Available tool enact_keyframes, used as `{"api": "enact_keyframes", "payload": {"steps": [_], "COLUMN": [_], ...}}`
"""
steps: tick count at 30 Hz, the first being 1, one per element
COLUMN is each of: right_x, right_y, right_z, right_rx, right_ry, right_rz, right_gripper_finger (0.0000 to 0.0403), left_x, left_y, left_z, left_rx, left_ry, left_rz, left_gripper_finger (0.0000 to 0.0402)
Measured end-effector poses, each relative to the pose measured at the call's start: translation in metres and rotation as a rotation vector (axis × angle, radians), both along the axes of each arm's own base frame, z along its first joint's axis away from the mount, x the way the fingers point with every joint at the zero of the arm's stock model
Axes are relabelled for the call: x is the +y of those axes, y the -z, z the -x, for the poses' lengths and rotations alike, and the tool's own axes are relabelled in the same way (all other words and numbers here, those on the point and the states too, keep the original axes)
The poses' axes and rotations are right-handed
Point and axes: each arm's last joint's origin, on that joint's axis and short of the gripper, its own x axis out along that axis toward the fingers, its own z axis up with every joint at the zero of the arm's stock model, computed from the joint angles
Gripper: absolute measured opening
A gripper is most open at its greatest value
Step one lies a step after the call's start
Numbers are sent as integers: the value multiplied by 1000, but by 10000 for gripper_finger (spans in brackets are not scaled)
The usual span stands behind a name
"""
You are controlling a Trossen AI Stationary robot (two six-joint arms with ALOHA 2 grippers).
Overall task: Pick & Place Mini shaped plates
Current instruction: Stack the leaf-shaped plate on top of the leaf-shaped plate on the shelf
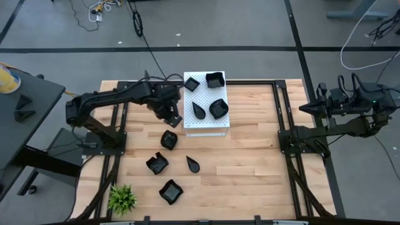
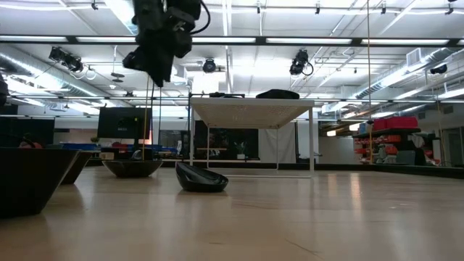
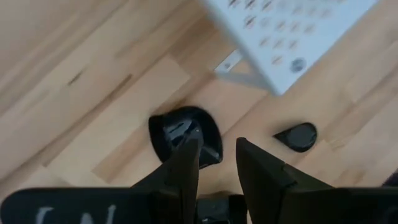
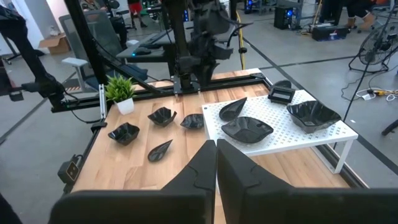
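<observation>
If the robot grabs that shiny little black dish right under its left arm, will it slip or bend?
The dish looks glossy, so it may well slip a bit between the left gripper jaws, which stand apart above it. It holds a crisp wavy rim, so it is probably stiff, not floppy. Being small, it likely feels light and could skid on the smooth wooden table if nudged.

Grey floor (loose cables), ceiling strip lights, red shelving

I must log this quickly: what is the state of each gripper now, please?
Left gripper: fingers open, holding nothing, above a black plate beside the white board.
Right gripper: fingers shut, empty, waiting at the table's right side.
</observation>
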Motion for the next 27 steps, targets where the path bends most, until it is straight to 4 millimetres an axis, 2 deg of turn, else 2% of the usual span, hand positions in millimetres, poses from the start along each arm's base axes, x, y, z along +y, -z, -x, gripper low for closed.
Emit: {"api": "enact_keyframes", "payload": {"steps": [6,18,23,27], "right_x": [0,0,0,0], "right_y": [0,0,0,0], "right_z": [0,0,0,0], "right_rx": [0,0,0,0], "right_ry": [0,-1,0,0], "right_rz": [0,0,0,0], "right_gripper_finger": [19,19,19,19], "left_x": [-5,-11,-13,-15], "left_y": [28,96,113,122], "left_z": [10,27,29,34], "left_rx": [37,114,58,79], "left_ry": [6,-12,1,5], "left_rz": [8,68,126,153], "left_gripper_finger": [113,116,151,190]}}
